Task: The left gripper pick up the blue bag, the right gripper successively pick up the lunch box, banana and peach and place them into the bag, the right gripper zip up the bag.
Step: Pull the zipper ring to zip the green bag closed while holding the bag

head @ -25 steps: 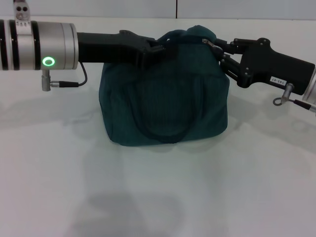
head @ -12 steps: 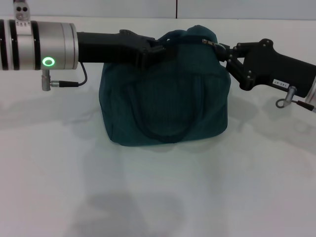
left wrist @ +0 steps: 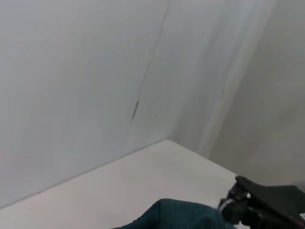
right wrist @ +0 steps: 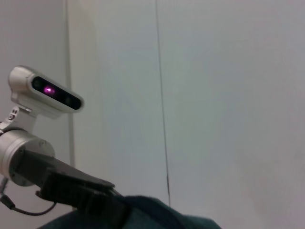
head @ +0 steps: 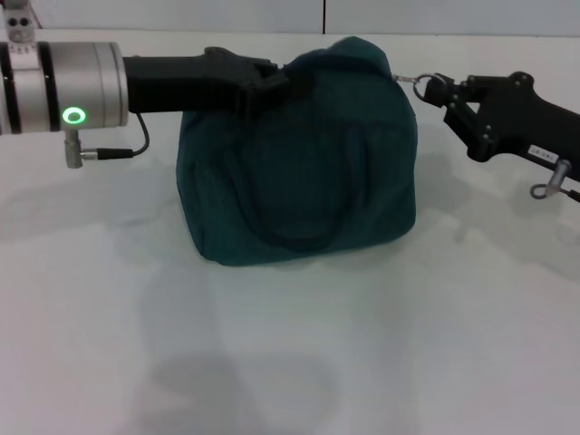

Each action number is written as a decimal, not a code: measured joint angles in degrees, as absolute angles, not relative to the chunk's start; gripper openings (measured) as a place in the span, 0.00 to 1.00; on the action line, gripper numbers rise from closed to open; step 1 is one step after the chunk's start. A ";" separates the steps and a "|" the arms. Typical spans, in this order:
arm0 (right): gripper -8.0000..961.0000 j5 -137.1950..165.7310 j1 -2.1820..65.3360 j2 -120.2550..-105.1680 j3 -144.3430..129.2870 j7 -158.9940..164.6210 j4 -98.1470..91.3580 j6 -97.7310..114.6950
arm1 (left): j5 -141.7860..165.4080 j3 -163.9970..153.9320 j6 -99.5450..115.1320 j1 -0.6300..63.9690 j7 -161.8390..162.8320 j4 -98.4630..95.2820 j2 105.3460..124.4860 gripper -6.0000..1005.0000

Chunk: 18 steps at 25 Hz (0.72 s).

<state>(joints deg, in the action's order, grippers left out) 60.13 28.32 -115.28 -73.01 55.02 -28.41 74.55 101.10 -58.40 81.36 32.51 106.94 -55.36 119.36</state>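
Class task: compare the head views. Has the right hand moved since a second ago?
Yes. The right hand has drawn away from the blue bag, toward the robot's right.

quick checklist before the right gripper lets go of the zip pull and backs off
1. Blue bag resting on the table: ok.
2. Left gripper at the bag's top left edge: ok; grip itself cannot tell.
3. Right gripper beside the bag's top right corner, at the ring pull: ok.
4. Zip fully closed: cannot tell, the top seam is hidden from the head view.
5. Lunch box, banana, peach inside: cannot tell, none visible.
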 joint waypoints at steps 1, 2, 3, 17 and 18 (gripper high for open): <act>0.03 60.13 28.11 -115.14 -73.01 55.46 -28.34 74.55 | 100.86 -58.12 81.38 32.51 106.80 -55.32 119.35 0.07; 0.03 60.20 27.93 -114.95 -73.02 55.95 -28.29 74.55 | 100.63 -57.79 81.39 32.48 106.56 -55.08 119.33 0.07; 0.03 60.30 27.81 -114.77 -73.07 56.35 -28.20 74.55 | 100.48 -57.50 81.39 32.48 106.27 -54.78 119.32 0.07; 0.03 59.60 25.28 -114.19 -72.10 57.79 -24.60 72.61 | 100.08 -57.26 80.78 33.02 104.00 -52.37 119.43 0.07; 0.03 59.44 25.28 -114.49 -71.68 58.00 -24.55 72.60 | 100.02 -57.35 80.73 33.03 103.93 -52.28 119.52 0.07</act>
